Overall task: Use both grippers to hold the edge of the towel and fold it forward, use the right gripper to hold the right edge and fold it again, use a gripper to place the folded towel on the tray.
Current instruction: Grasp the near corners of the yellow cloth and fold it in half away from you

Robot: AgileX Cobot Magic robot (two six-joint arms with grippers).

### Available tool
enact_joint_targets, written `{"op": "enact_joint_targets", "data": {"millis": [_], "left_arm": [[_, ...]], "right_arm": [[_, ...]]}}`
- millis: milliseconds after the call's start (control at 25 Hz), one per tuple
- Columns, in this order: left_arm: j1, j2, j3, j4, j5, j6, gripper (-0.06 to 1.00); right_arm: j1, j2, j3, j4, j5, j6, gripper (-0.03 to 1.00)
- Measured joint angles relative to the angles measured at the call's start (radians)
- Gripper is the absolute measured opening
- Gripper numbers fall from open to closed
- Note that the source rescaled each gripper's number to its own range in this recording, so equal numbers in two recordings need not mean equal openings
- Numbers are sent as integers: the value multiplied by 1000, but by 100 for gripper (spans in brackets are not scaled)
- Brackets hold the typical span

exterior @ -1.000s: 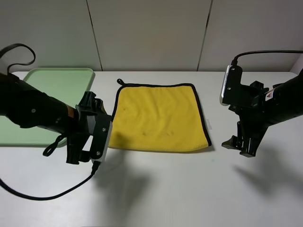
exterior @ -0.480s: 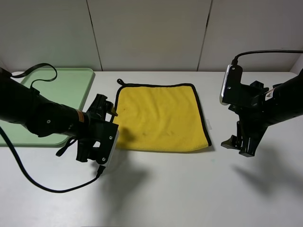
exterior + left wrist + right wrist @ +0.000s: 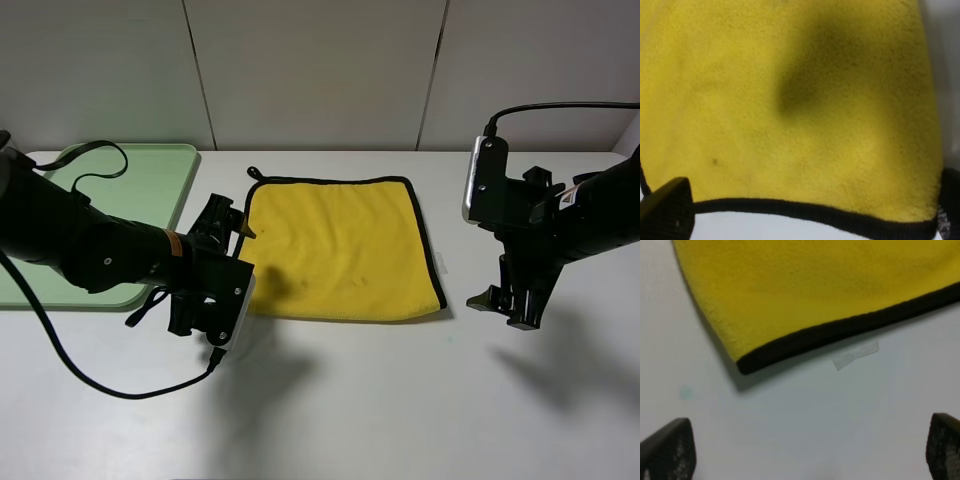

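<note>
Two tools stand with jaws wide, and neither holds anything. We find the towel (image 3: 335, 250) lying flat at mid-desk (image 3: 350, 400), with the tray (image 3: 150, 185) at its 9 o'clock. The left tool (image 3: 805, 217) hovers at the towel's 8 o'clock, with the black-bound edge (image 3: 765, 206) running between its fingers. The right tool (image 3: 805, 452) stands at 4 o'clock, apart from the towel's near corner.
</note>
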Motion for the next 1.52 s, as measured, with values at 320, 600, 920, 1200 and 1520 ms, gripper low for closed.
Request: {"op": "enact_joint_targets", "data": {"millis": [320,600,920,1200,1520], "left_arm": [[0,0,0,0,-2,3,95],[0,2,-1,0,-2,3,95],[0,2,-3,0,-2,3,95],[0,2,-3,0,-2,3,95],[0,2,-3,0,-2,3,95]], "right_arm": [[0,0,0,53,-48,-34,100],[0,0,0,62,-54,-71,100],[0,16,0,83,-103,-74,100],[0,98,0,85,-137,-77,100],[5,167,-1,85,-182,-77,100]]}}
